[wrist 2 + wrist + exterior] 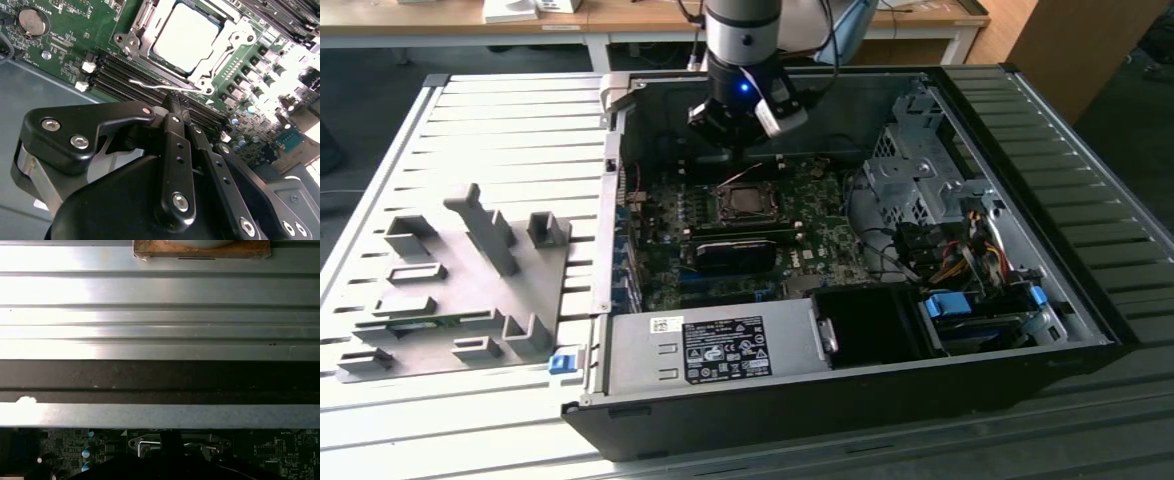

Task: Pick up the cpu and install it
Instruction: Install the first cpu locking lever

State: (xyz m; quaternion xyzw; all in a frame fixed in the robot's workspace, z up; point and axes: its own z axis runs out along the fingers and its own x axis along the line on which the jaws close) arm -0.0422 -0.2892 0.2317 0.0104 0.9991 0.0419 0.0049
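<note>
We see the black, bolted jaws (175, 107) drawn together in the second wrist view, tips meeting with nothing between them. The tips hang just above the rows of long black memory slots (150, 80), close to the thin bent silver latch lever (160, 85) of the socket.

At about 12 o'clock from the jaw tips in that view lies the cpu (186, 36), a small flat square chip with a pale silvery-grey metal top. It is seated level inside the square metal socket frame (131, 37), whose bright rim and screws surround it on every side. In the exterior view the cpu (750, 201) is a small dark square near the middle of the green motherboard (814, 235), at roughly 6 o'clock from the arm's grey and black wrist (742, 95).

Room around the jaws is tight. The black open computer case (854, 400) walls the board in. The plain grey rim of the case wall (160, 315) stands close in the first wrist view, above the board's edge. In the exterior view, a grey power-supply box (707, 350) closes the 6 o'clock side, and a metal drive cage with coloured cables (947, 230) crowds the 3 o'clock side. The case rests on a slatted grey metal bench (480, 130).
</note>
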